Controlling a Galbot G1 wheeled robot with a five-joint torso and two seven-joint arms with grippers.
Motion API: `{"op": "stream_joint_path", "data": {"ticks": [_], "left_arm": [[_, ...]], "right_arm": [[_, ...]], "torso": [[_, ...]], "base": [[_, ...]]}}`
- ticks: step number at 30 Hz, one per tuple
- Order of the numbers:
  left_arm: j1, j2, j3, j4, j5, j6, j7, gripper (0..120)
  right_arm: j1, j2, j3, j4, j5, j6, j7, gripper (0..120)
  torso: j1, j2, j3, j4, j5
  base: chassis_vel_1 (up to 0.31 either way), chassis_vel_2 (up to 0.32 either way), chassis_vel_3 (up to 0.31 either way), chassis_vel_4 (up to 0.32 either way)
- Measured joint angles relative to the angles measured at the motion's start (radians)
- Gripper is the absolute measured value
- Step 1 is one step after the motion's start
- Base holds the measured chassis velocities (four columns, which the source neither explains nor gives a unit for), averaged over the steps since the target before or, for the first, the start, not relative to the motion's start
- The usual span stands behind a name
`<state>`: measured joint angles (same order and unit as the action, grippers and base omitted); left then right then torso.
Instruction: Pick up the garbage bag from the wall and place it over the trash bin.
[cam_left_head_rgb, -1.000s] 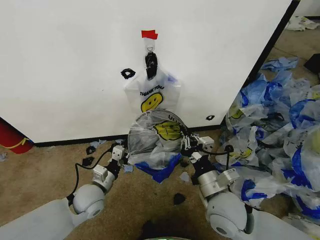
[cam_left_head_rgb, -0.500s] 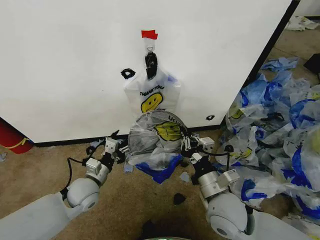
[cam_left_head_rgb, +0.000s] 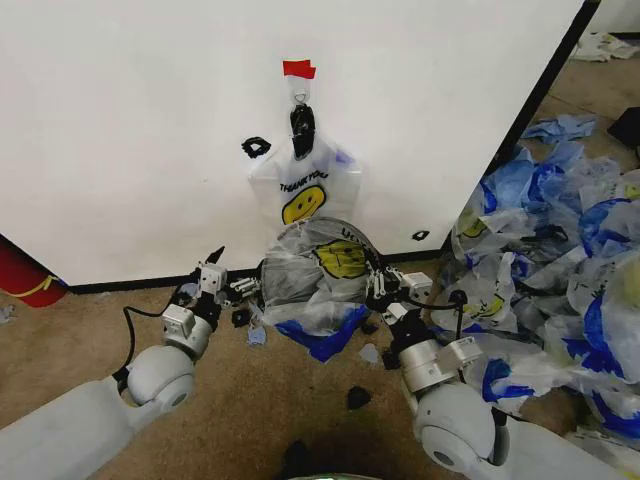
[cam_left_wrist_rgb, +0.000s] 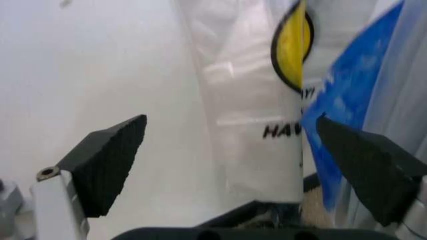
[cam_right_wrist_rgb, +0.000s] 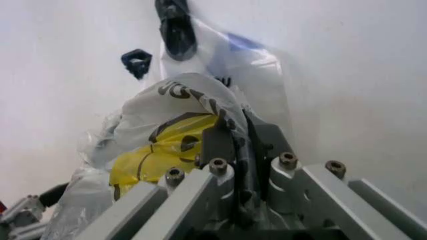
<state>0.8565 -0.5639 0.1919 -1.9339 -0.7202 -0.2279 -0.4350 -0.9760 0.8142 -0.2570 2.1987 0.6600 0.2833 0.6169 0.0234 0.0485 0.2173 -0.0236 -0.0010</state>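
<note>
A white garbage bag (cam_left_head_rgb: 318, 268) with a yellow smiley lies stretched over the round trash bin (cam_left_head_rgb: 285, 283), which shows dark through the plastic. My right gripper (cam_left_head_rgb: 376, 286) is shut on the bag's right edge; in the right wrist view its fingers (cam_right_wrist_rgb: 228, 142) pinch the plastic (cam_right_wrist_rgb: 170, 135). My left gripper (cam_left_head_rgb: 232, 272) is open just left of the bin, apart from the bag. Its fingers (cam_left_wrist_rgb: 110, 160) frame the bag (cam_left_wrist_rgb: 260, 100) beyond them. A second bag of the same kind (cam_left_head_rgb: 302, 185) hangs from the hook on the wall (cam_left_head_rgb: 120, 120) under red tape (cam_left_head_rgb: 298, 69).
A heap of blue-and-white bags (cam_left_head_rgb: 560, 230) fills the floor to the right. A red object (cam_left_head_rgb: 25, 276) sits at the wall's base on the left. Black scraps (cam_left_head_rgb: 357, 397) lie on the brown carpet in front of the bin.
My left gripper has drawn away from the bag's left edge, moving left and toward the wall. The right gripper holds its place on the bag.
</note>
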Motion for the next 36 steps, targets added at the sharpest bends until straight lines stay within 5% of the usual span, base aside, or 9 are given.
{"op": "stream_joint_path", "data": {"ticks": [14,21,28,36], "left_arm": [[0.034,0.004,-0.097,-0.073,-0.069,0.033,-0.034,100],[0.089,0.029,-0.166,-0.215,-0.204,0.089,-0.095,100],[0.105,0.063,-0.206,-0.463,-0.544,0.185,-0.265,99],[0.109,0.089,-0.226,-0.576,-0.805,0.256,-0.418,99]], "right_arm": [[-0.011,0.072,0.028,-0.030,0.124,0.036,0.019,1],[0.007,0.128,0.043,-0.044,0.207,0.069,0.016,1],[0.001,0.167,0.086,-0.047,0.231,0.084,0.026,1],[-0.006,0.181,0.102,-0.059,0.225,0.082,0.038,1]], "torso": [[0.000,0.000,0.000,0.0000,0.0000],[0.000,0.000,0.000,0.0001,-0.0001],[0.000,0.000,0.000,-0.0001,0.0001],[0.000,0.000,0.000,-0.0001,0.0001]], "base": [[0.000,0.000,0.000,0.000],[0.000,0.000,0.000,0.000],[0.000,0.000,0.000,0.000],[0.000,0.000,0.000,0.000]]}}
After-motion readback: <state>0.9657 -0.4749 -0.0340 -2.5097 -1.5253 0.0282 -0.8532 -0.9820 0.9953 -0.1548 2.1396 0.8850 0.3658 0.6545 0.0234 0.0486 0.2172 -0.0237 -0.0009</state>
